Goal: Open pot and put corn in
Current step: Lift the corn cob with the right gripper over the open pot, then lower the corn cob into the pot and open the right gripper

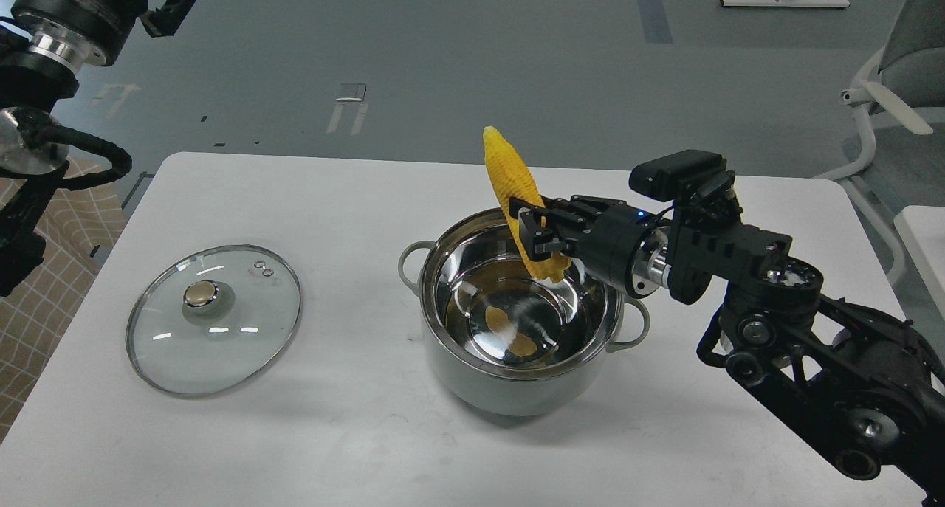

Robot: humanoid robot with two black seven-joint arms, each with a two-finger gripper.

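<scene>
The pale grey-green pot stands open in the middle of the white table, its steel inside bare apart from a yellow reflection. My right gripper is shut on the yellow corn and holds it nearly upright, tip up, over the pot's far right rim. The corn's lower end hangs just above the pot's opening. My left gripper is raised at the top left, far from the table; its fingers look spread and hold nothing.
The glass lid with its gold knob lies flat on the table left of the pot. The table edge runs along the back. An office chair stands at the far right.
</scene>
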